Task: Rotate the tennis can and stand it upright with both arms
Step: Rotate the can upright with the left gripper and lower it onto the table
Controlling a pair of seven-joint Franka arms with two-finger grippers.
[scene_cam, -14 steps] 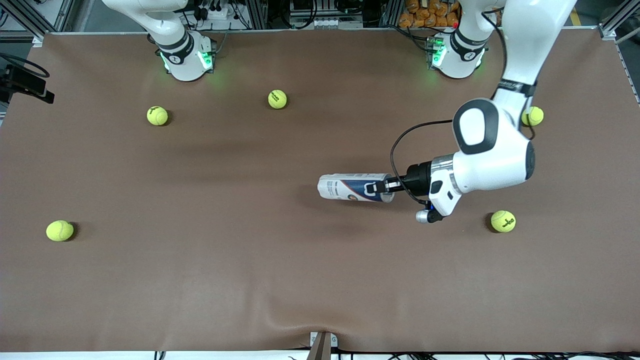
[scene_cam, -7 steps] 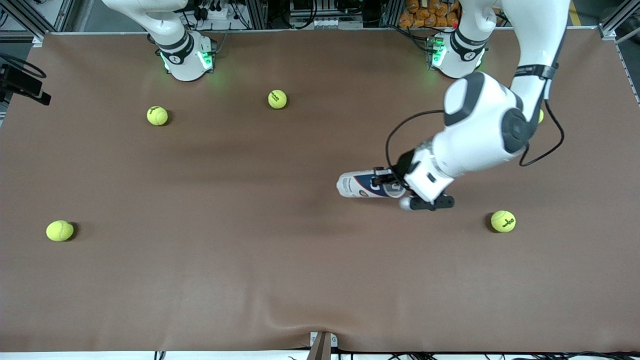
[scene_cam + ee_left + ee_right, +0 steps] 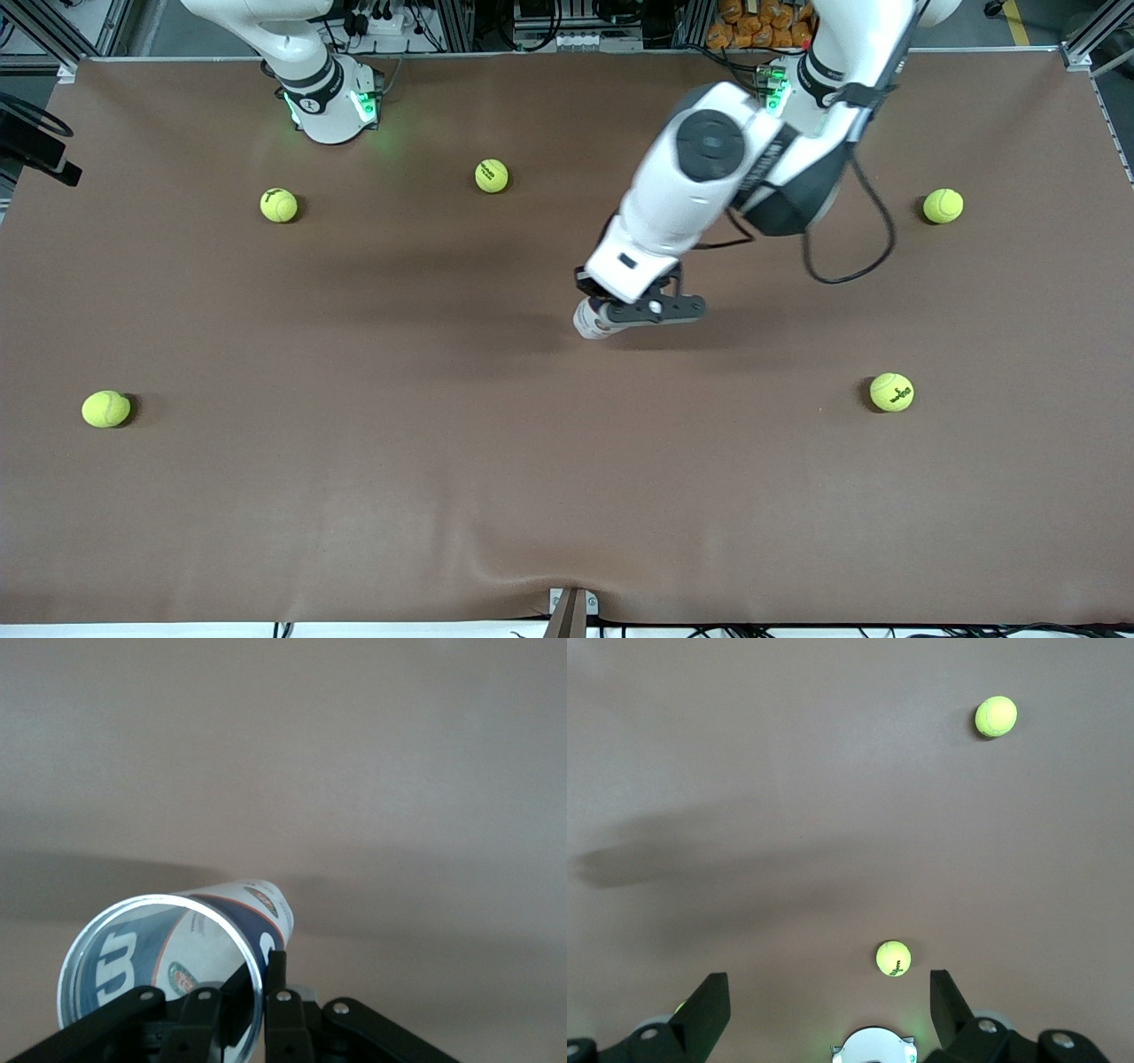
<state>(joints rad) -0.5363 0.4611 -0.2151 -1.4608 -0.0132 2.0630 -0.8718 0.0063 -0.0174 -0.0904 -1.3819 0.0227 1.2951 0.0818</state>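
The tennis can (image 3: pixel 190 943) is a clear cylinder with a white, navy and red label, and its open silvery rim faces the left wrist camera. My left gripper (image 3: pixel 266 979) is shut on that rim, one finger inside the can and one outside. In the front view the left wrist covers most of the can (image 3: pixel 588 321) over the middle of the table; only one pale end shows, and the can stands steeply tilted. My right gripper (image 3: pixel 828 1005) is open and holds nothing, high above the table near the right arm's base (image 3: pixel 330 99), where that arm waits.
Several yellow-green tennis balls lie scattered on the brown table (image 3: pixel 354 496): one (image 3: pixel 492 175) near the right arm's base, one (image 3: pixel 891 392) and one (image 3: pixel 943 206) toward the left arm's end, two (image 3: pixel 279 205) (image 3: pixel 106 408) toward the right arm's end.
The left arm has swung toward the table's middle and turned its wrist over the can. The can, which lay flat, has been tipped up and now hides under the wrist.
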